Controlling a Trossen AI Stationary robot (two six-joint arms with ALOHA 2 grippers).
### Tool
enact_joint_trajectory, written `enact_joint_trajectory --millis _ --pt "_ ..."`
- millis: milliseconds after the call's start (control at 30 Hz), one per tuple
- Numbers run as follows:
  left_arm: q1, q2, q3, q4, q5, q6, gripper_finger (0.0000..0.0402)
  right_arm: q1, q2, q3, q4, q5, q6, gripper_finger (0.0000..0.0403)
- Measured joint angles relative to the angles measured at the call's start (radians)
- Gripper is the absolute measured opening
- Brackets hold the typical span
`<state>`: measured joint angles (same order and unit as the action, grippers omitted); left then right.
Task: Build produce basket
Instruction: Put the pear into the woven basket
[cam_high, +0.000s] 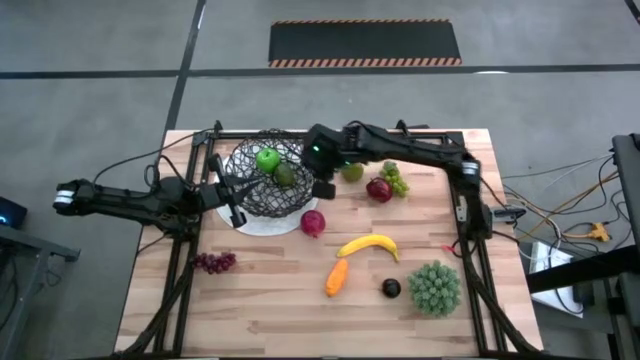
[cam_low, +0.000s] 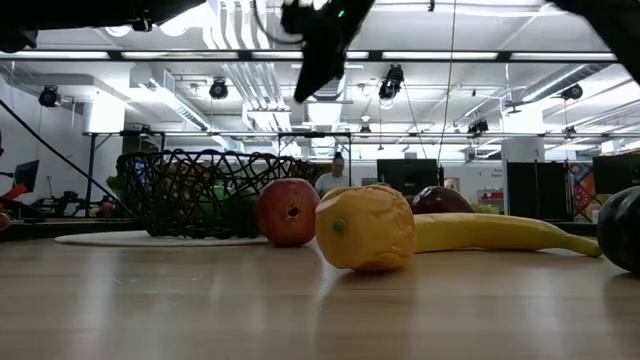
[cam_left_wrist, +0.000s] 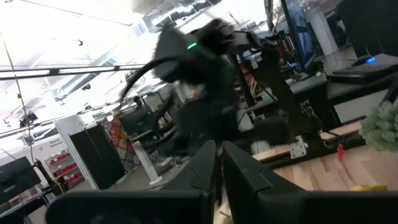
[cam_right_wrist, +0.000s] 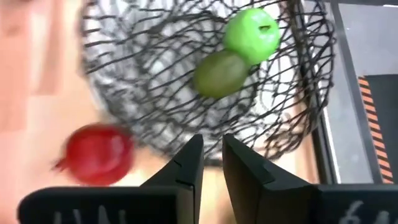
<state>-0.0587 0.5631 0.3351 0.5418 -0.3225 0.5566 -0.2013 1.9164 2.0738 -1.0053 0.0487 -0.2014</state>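
The black wire basket (cam_high: 262, 180) stands on a white plate (cam_high: 262, 226). Inside it lie a green apple (cam_high: 267, 158) and an olive-green fruit (cam_high: 286, 176), both also in the right wrist view: apple (cam_right_wrist: 251, 34), olive fruit (cam_right_wrist: 220, 73). My right gripper (cam_high: 322, 188) hovers shut and empty above the basket's right rim (cam_right_wrist: 267, 146), with a red fruit (cam_right_wrist: 96, 152) below it. My left gripper (cam_high: 232, 202) is shut high above the basket's left side. On the table lie a pear (cam_high: 352, 172), red fruit (cam_high: 379, 189), green grapes (cam_high: 396, 179), banana (cam_high: 368, 245), orange piece (cam_high: 337, 277), plum (cam_high: 391, 288) and purple grapes (cam_high: 214, 262).
A spiky green ball (cam_high: 435, 287) sits near the table's near right corner. Another red fruit (cam_high: 313, 222) rests just off the plate's near right edge. In the low view the orange piece (cam_low: 365, 227) and banana (cam_low: 500, 232) lie in front of the basket (cam_low: 205, 190).
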Motion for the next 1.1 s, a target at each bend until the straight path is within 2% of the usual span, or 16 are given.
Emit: enact_joint_trajectory --millis 133,233,433,533,633,867,1000,1100 --pt "-0.001 0.028 0.0 0.05 0.016 -0.023 0.001 0.064 -0.148 -0.188 0.072 0.003 0.067 0.0038" --pt "-0.001 0.058 -0.001 0.089 0.018 -0.026 0.001 0.108 -0.268 -0.359 0.192 0.013 0.117 0.0038" --pt "-0.001 0.109 -0.001 0.179 0.019 -0.026 0.001 0.138 -0.458 -0.686 0.449 0.169 0.197 0.004" --pt "0.0 0.119 -0.001 0.184 0.019 -0.026 0.001 0.115 -0.527 -0.818 0.568 0.188 0.228 0.0054" --pt "0.0 0.123 -0.001 0.184 0.018 -0.026 0.001 0.08 -0.571 -0.93 0.667 0.19 0.236 0.0088" --pt "0.0 0.117 -0.001 0.184 0.017 -0.02 0.001 -0.025 -0.607 -1.15 0.89 0.196 0.203 0.0203" --pt "0.0 0.118 -0.001 0.184 0.016 -0.007 0.001 -0.089 -0.587 -1.218 0.965 0.217 0.201 0.0253" --pt "0.0 0.118 -0.001 0.182 0.011 0.007 0.001 -0.12 -0.558 -1.231 0.983 0.217 0.202 0.0276"
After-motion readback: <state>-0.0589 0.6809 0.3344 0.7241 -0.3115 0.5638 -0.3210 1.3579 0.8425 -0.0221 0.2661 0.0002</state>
